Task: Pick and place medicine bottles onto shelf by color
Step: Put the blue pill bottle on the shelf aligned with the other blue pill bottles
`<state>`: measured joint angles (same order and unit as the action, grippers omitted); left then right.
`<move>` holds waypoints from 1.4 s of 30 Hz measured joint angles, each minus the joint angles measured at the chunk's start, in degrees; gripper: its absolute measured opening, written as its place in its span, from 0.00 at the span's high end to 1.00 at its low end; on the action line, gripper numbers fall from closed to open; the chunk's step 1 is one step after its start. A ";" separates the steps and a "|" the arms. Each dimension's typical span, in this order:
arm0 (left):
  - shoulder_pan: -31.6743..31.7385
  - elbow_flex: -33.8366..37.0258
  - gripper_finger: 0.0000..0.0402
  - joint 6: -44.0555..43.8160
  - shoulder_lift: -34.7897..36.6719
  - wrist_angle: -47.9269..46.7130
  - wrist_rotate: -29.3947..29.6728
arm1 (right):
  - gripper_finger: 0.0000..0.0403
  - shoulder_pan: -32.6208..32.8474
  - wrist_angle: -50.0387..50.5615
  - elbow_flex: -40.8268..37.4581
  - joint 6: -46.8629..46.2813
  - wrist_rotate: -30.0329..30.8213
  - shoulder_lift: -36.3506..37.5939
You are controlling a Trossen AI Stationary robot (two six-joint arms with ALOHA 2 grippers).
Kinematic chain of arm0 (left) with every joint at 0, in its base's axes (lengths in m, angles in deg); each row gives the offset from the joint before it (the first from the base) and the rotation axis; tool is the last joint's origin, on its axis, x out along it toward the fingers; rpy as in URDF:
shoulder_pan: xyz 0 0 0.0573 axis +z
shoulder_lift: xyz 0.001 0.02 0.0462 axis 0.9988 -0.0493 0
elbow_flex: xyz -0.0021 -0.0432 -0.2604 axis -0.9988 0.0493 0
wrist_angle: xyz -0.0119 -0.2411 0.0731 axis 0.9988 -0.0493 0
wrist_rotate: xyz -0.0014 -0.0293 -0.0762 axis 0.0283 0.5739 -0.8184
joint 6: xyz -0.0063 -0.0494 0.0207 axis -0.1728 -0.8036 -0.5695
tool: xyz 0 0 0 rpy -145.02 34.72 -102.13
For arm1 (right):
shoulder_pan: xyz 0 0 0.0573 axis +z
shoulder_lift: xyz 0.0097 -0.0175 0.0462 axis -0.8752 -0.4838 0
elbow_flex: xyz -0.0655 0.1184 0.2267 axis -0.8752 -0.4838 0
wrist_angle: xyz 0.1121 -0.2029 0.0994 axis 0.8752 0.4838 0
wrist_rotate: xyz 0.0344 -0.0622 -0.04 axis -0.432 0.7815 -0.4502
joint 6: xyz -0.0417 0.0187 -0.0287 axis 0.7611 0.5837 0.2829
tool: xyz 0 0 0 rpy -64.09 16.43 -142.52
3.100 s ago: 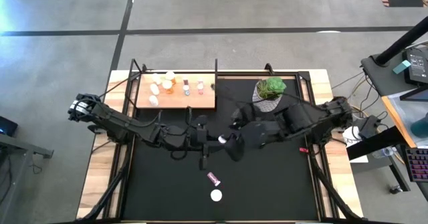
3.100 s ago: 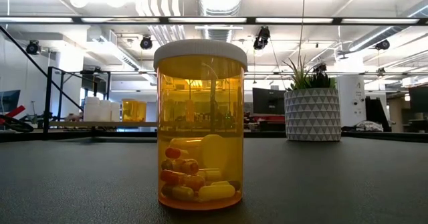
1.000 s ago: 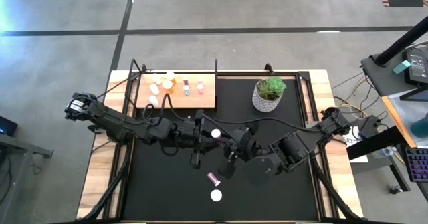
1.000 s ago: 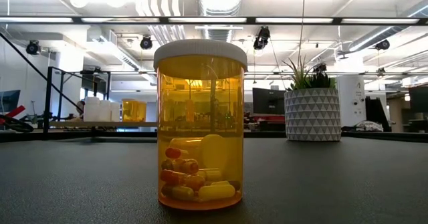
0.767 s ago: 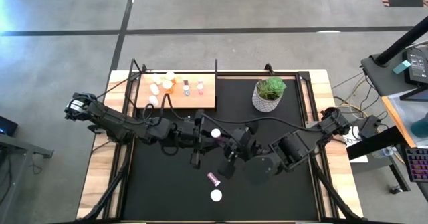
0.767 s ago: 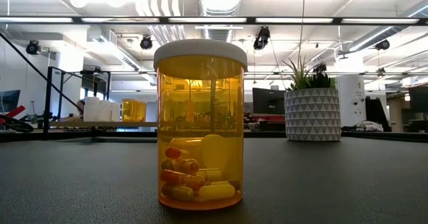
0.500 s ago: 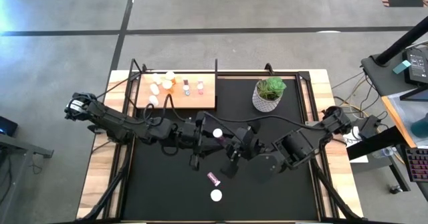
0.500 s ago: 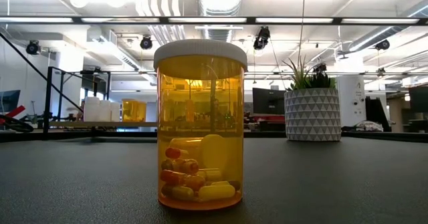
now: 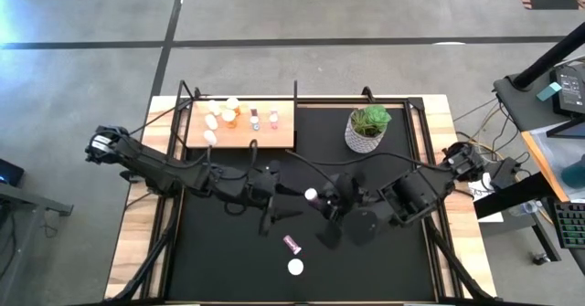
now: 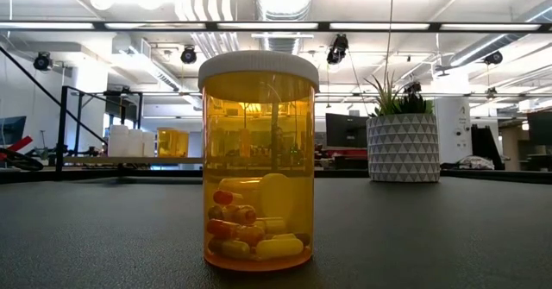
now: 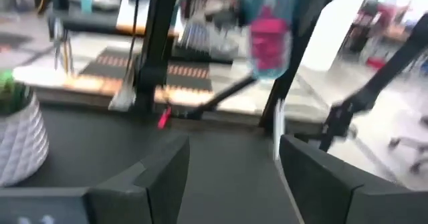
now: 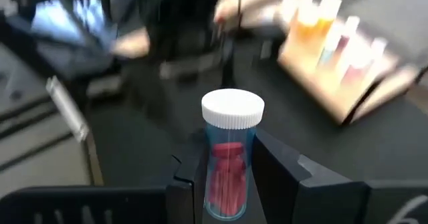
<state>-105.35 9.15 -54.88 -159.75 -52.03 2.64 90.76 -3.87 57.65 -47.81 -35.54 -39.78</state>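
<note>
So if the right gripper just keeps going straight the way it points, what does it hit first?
Probably the left arm. The right gripper, shut on the red-pill bottle, points at that arm's dark bulk. The shelf sits off to the side of that line. Depth is unclear.

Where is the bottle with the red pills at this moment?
The red-pill bottle is held upright between the right gripper fingers, above the mat's middle in the high view, beside the left gripper.

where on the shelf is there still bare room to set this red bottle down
The shelf is bare at its right end, past the two small red bottles. Its left half is crowded with white and orange bottles. The right gripper holds the red bottle.
</note>
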 joint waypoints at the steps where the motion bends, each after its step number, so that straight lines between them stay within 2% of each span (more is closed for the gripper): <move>1: -0.02 0.02 0.46 0.15 0.36 -1.99 -0.02 | 0.78 0.00 1.68 -0.01 -2.06 -2.74 -0.01; 6: 0.00 0.04 0.46 7.97 1.67 -5.02 -6.36 | 0.77 -0.13 4.89 -0.25 -7.48 -14.46 -0.76; 10: 0.00 -0.31 0.46 16.87 1.56 -5.43 -6.72 | 0.77 -0.95 4.01 -0.31 -9.28 -20.19 -1.27; 16: -0.33 -1.06 0.46 25.39 1.40 -5.24 -6.71 | 0.77 -3.74 3.31 -0.31 -10.63 -27.96 -3.20; 27: -3.32 -2.47 0.46 46.51 1.40 -5.22 -6.60 | 0.77 -9.24 1.56 -0.36 -9.53 -35.66 -3.63; 33: -3.29 -2.90 0.46 48.52 1.40 -5.11 -5.91 | 0.77 -10.99 -3.97 -0.36 -6.85 -40.20 -3.63; 36: -3.32 -3.21 0.46 49.98 1.40 -5.14 -2.74 | 0.77 -11.26 -4.98 -0.36 -6.62 -42.06 -3.63; 39: -3.32 -3.42 0.46 54.03 1.40 -5.18 -1.81 | 0.77 -11.51 -4.77 -0.55 -6.67 -42.27 -3.65; 42: -3.41 -3.45 0.46 54.20 1.40 -5.18 -1.83 | 0.77 -11.80 -4.82 -0.58 -6.58 -42.30 -3.72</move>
<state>-108.76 5.69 -0.68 -158.34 -57.21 0.81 78.96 -8.69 57.07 -54.39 -77.84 -43.49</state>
